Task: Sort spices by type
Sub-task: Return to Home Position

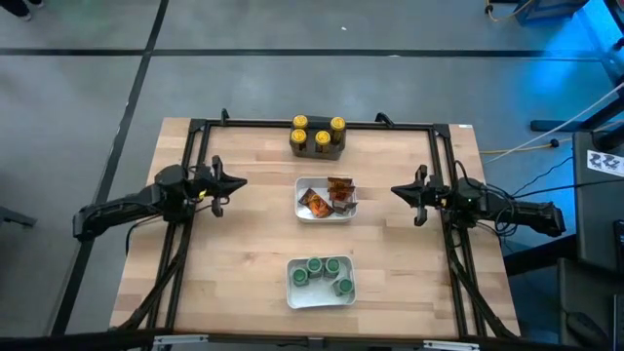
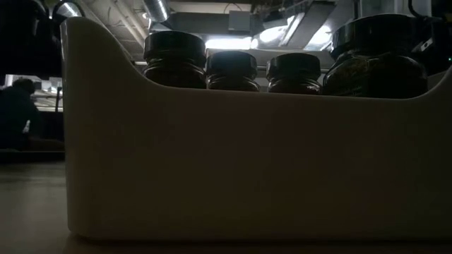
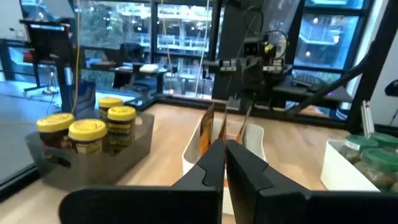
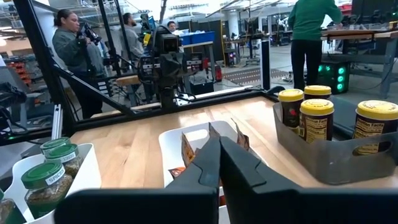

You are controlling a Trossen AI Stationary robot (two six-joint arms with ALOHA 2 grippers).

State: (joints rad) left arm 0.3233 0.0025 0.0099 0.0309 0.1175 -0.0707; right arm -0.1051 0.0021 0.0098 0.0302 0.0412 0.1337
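Several yellow-lidded jars (image 1: 319,132) stand in a dark grey tray (image 1: 318,146) at the table's far edge. Orange-brown sachets (image 1: 330,196) lie in a white tray (image 1: 325,213) at the middle. Several green-lidded jars (image 1: 325,273) stand in a white tray (image 1: 320,295) near the front; the low view shows that tray's wall (image 2: 247,162) with jars (image 2: 233,70) above it. My left gripper (image 1: 237,182) hovers shut at the table's left, pointing level toward the middle tray. My right gripper (image 1: 395,191) hovers shut at the right, facing it. Both touch nothing.
A black frame (image 1: 312,124) runs along the table's far edge and both sides. Bare wood lies between the trays and each gripper. People stand in the room beyond the table (image 4: 74,46).
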